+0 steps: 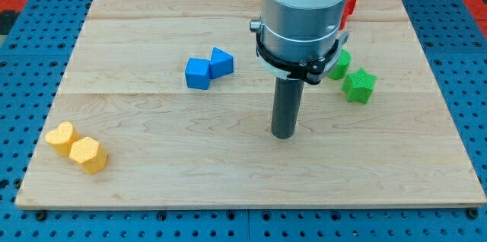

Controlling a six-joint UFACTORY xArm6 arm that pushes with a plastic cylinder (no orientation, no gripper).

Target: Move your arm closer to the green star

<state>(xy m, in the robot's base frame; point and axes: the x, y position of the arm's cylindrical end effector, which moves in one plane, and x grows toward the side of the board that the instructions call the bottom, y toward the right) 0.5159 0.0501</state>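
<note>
arm upright, my tip (284,135) on board

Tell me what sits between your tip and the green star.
Nothing: in the camera view, only bare board separates my tip from the green star, up toward the view's right.

Pale wooden board (152,120), matt dark rod (284,109), brushed-metal collar (297,25)
</note>
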